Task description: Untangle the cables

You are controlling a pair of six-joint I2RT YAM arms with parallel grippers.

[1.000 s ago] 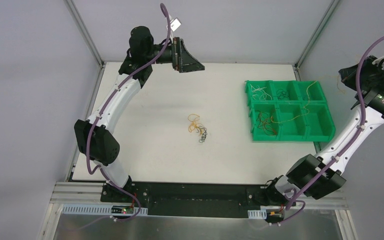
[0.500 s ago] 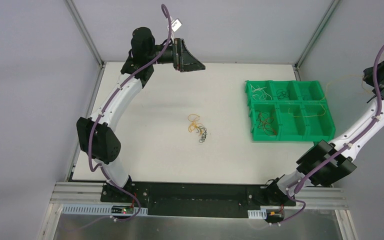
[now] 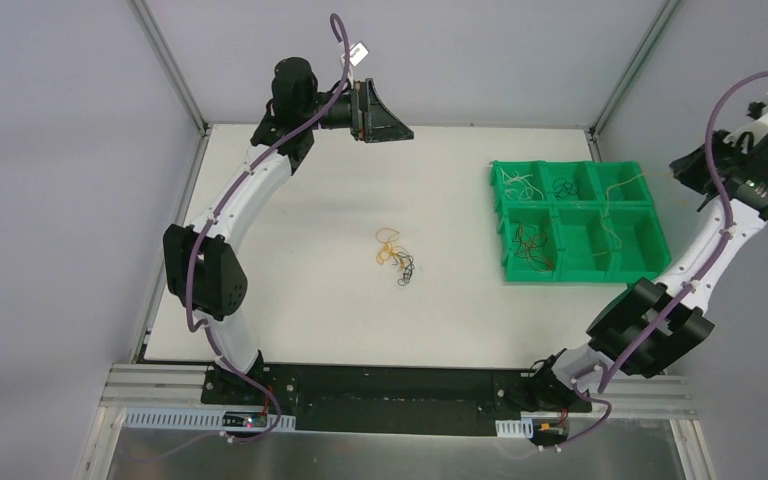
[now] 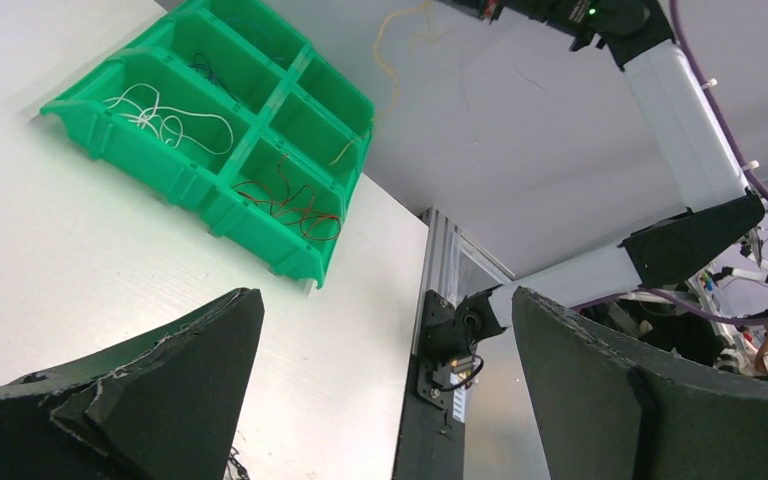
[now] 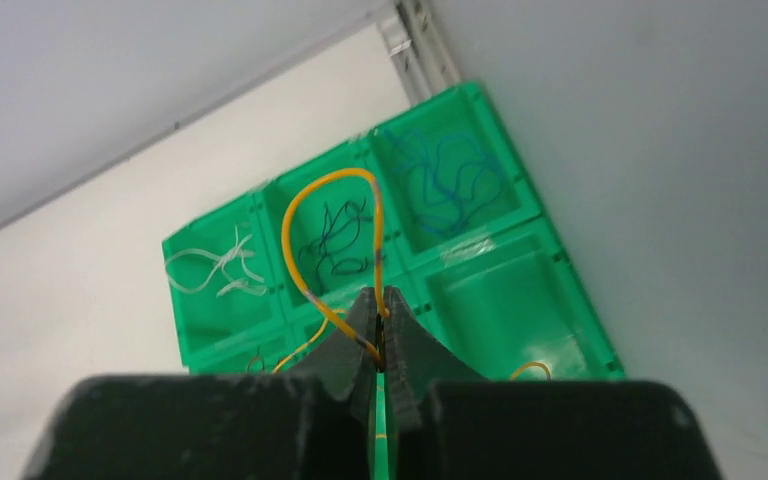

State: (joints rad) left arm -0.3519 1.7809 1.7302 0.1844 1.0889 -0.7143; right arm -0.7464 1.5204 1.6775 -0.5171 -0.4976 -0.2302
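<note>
A small tangle of yellow-orange and dark cables (image 3: 396, 258) lies on the white table at its middle. My right gripper (image 5: 377, 330) is shut on a yellow-orange cable (image 5: 300, 235) that loops up from its tips. It is held high above the right side of the green bin (image 3: 575, 262), and the cable (image 3: 612, 215) trails down into the bin. In the top view the right gripper (image 3: 682, 170) is beside the bin's far right corner. My left gripper (image 3: 385, 118) is open and empty, high over the table's back edge, far from the tangle.
The green bin (image 5: 505, 300) has six compartments. They hold white cables (image 5: 215, 270), dark cables (image 5: 335, 240), blue cables (image 5: 450, 185) and red cables (image 4: 290, 205). Grey walls close in the back and sides. A black rail (image 3: 390, 395) runs along the near edge.
My right arm swung out to the far right, then came back towards the bin with the yellow-orange cable in its jaws. The left arm shifted slightly. The tangle has not moved.
</note>
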